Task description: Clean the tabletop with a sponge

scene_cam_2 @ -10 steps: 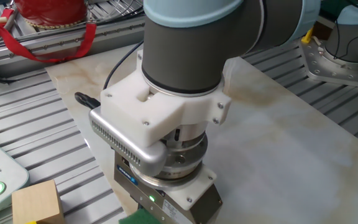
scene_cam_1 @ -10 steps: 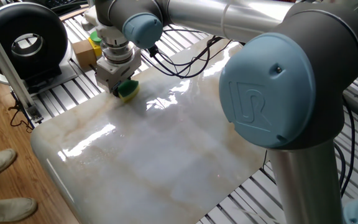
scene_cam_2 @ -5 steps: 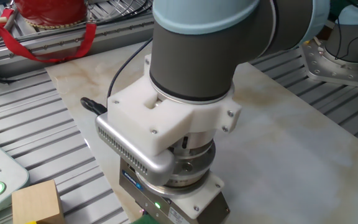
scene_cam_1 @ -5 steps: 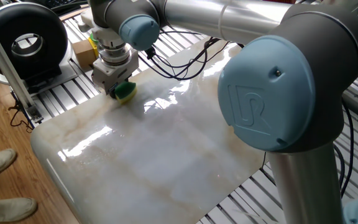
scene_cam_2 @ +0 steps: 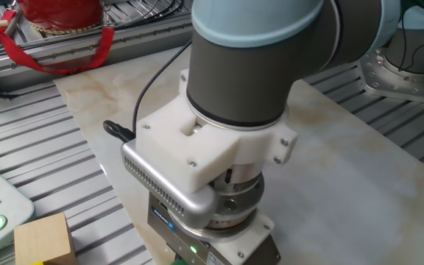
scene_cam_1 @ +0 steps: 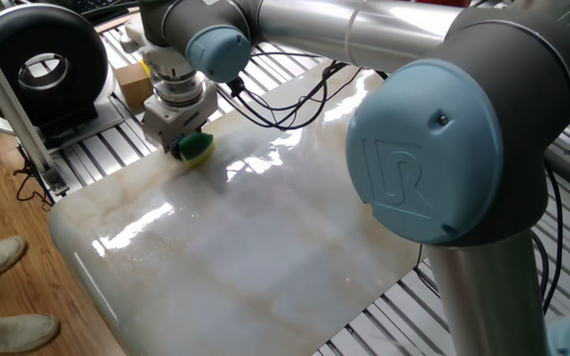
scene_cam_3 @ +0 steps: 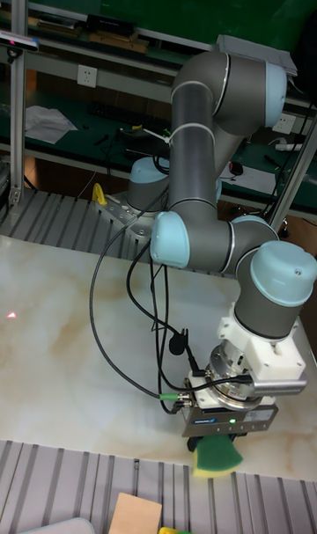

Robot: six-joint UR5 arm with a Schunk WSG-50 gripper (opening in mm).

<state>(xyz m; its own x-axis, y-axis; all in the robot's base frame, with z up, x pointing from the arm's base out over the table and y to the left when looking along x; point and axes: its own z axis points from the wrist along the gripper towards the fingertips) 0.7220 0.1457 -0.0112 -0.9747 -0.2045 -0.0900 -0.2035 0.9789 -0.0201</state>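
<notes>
Gripper (scene_cam_3: pixel 216 442) points straight down, fingers clamped on the sponge (scene_cam_3: pixel 217 456), green scouring layer and yellow foam showing below the jaws; sponge pressed flat against the marble-look tabletop (scene_cam_3: pixel 70 340). Position: near the slab's edge next to the ribbed metal slats (scene_cam_1: pixel 102 163), close to a wooden block (scene_cam_1: pixel 133 84); in the fixed side view the sponge (scene_cam_1: pixel 195 148) sits just under the gripper body (scene_cam_1: pixel 180 144). Black cable (scene_cam_3: pixel 114 279) loops from the wrist across the slab.
</notes>
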